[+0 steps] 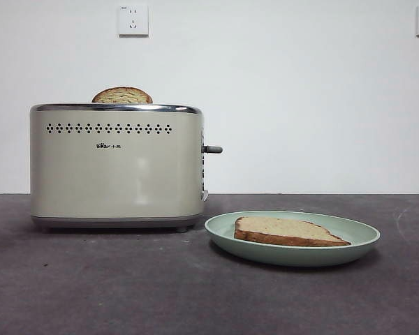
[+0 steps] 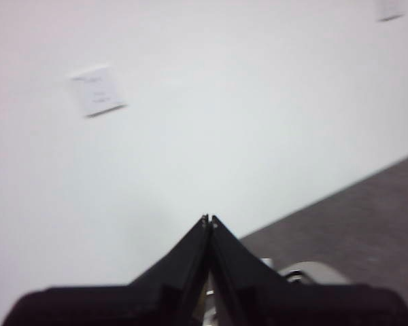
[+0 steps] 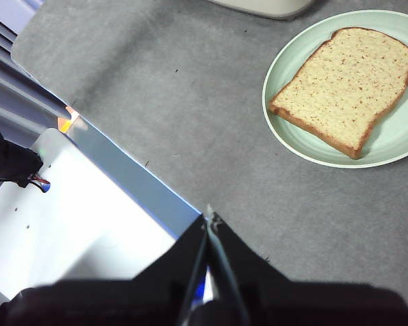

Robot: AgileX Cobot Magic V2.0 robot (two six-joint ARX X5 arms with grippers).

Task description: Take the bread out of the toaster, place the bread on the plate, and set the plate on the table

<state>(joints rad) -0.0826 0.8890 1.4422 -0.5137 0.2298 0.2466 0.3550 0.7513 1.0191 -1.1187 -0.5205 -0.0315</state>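
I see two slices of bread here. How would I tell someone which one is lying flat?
Start at the cream toaster on the dark table; beside its lever side sits a pale green plate. The bread lies flat on that plate, light tan with a brown crust, unlike the darker speckled slice poking up from the toaster's slot.

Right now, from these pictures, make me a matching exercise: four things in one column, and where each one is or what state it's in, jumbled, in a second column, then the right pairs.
Things
1. bread
2. darker slice
3. plate
4. right gripper

Places or states
A. sticking up out of the toaster
B. lying flat on the plate
C. shut, holding nothing, above the table
D. resting on the table beside the toaster

Pairs: 1-B, 2-A, 3-D, 4-C
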